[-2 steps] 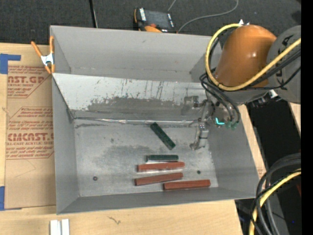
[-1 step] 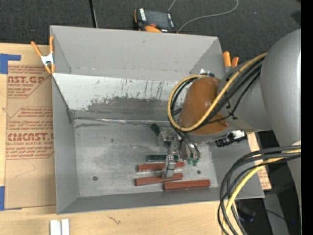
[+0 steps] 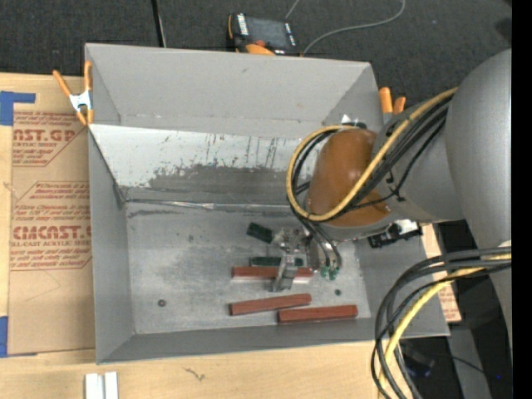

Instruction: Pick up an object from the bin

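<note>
Camera view: gripper (image 3: pixel 287 274) set low at bin (image 3: pixel 166 248) floor, right of centre, over red-brown bar w/ pale edge (image 3: pixel 253 273), prob. chosen as it lies flat. Spread or pinching: can't be told. Dark block (image 3: pixel 258 233) just behind; plain brown bar (image 3: pixel 270 307) nearer front wall.

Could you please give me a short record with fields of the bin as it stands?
bin: grey metal
end effector: low in its right half, over a small heap
heap: red-and-white bar, green piece
nearer the front: brown stick, second brown stick, partly side by side
behind: dark block
grasp: cannot tell
</note>
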`<state>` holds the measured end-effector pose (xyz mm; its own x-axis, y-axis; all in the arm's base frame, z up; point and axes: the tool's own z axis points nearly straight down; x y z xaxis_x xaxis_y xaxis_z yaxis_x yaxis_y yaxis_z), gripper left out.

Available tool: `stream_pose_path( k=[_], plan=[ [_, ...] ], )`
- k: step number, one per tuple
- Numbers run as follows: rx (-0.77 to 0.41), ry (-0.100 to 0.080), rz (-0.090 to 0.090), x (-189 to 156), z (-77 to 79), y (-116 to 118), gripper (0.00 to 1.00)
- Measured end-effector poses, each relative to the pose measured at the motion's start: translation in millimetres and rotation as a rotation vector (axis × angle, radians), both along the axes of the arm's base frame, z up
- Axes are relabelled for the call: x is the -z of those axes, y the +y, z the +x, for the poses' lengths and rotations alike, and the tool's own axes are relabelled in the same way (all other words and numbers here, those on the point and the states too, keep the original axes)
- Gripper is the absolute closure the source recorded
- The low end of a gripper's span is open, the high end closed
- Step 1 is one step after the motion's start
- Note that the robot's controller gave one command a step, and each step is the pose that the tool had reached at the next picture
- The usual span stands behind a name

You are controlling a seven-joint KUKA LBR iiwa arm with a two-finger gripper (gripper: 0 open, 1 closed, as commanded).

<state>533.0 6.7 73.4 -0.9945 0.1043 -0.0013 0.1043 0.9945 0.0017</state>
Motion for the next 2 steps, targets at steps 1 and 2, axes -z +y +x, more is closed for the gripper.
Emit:
stream_pose_path(
  k=[1, 2],
  plan=[
    [0.048, -0.006, 0.000, -120, -10.9, 5, 1.00],
    [0.096, -0.010, 0.001, -324, 33.7, 27, 1.00]
  ],
)
